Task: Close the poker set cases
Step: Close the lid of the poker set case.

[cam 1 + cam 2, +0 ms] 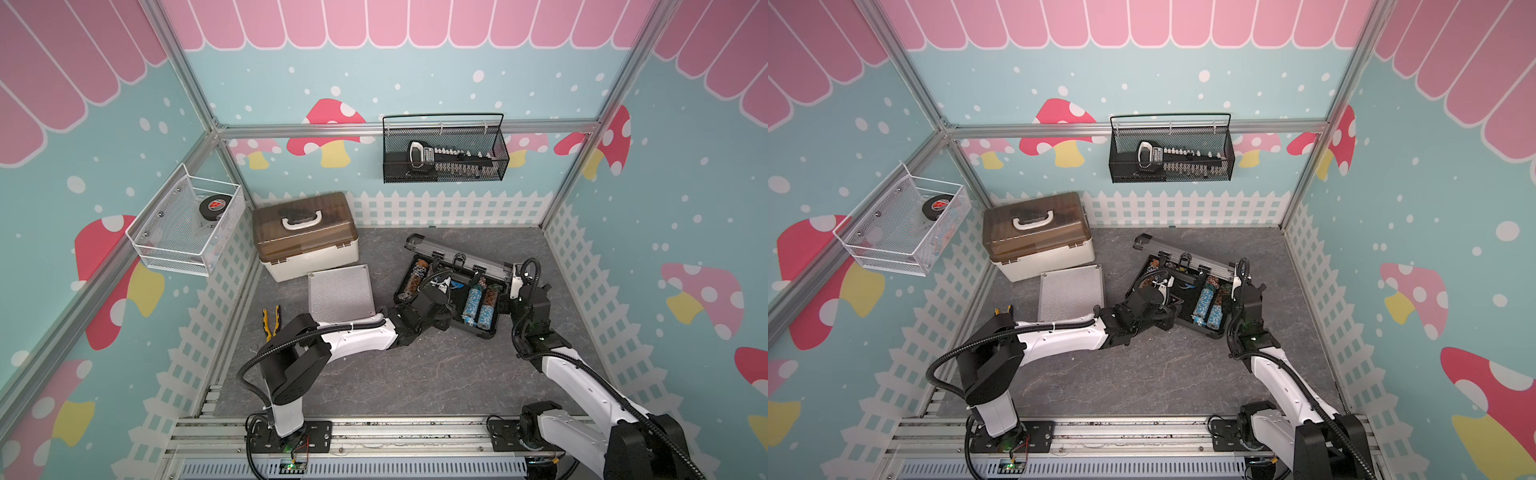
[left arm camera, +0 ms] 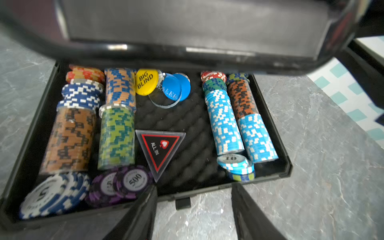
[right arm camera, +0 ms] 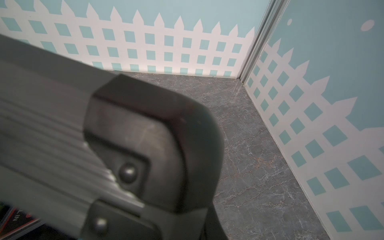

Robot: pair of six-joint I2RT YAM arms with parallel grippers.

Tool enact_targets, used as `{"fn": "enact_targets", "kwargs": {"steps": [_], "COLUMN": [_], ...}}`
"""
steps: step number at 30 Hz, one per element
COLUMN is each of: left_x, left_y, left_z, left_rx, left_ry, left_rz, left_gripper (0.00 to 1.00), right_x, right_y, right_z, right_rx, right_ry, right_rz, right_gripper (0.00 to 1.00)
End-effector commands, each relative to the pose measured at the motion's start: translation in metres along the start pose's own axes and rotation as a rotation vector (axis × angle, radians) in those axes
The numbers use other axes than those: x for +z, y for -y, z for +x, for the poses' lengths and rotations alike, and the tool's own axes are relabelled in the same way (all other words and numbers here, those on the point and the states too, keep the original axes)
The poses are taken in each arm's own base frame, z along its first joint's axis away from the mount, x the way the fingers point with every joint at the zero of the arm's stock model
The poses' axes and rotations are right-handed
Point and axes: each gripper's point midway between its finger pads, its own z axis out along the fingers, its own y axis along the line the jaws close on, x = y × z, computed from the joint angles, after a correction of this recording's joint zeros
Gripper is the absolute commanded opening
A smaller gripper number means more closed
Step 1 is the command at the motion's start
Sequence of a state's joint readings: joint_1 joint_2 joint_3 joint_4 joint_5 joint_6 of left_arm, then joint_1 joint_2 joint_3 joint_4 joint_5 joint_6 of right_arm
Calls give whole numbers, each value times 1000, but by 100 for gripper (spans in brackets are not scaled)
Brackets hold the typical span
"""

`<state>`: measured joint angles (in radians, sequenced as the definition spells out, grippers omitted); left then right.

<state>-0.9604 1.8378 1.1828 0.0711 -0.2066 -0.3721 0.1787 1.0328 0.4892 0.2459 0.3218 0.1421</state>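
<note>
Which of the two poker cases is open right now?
The dark grey case, raised open with chips showing. The silver case beside it lies flat and shut.

Yellow button (image 2: pixel 145 82) BIG BLIND, triangle (image 2: pixel 160 149) ALL IN, purple chip (image 2: pixel 135 181) 500

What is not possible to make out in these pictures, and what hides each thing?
The right gripper: in the right wrist view the blurred corner of the dark case lid fills the foreground; contact between them cannot be told.
The silver case, near edge: the left arm covers it in both top views, so its latches are unseen.
The tool in the black basket: behind mesh in both top views, too small to name.
</note>
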Motion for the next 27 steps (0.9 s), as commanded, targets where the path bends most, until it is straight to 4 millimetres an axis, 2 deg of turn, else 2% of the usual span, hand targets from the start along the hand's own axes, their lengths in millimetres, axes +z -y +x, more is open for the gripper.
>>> {"fn": "enact_targets", "kwargs": {"steps": [1, 11, 20, 27], "left_x": [10, 8, -8, -15], "left_y": [-6, -11, -24, -20], "left_z": [-21, -30, -25, -37], "left_rx": [-52, 14, 143, 243], "left_ry": [81, 162, 221, 300], "left_rz": [-3, -12, -55, -51], "left_gripper": [62, 67, 67, 65], "right_x": [-2, -2, -1, -2], "right_y": [-7, -7, -6, -6], "right_z": [27, 27, 24, 23], "right_rx": [-38, -37, -45, -46], "right_ry": [-90, -87, -86, -84], "right_rz": [-30, -28, -23, -22], "right_gripper": [0, 0, 0, 0]}}
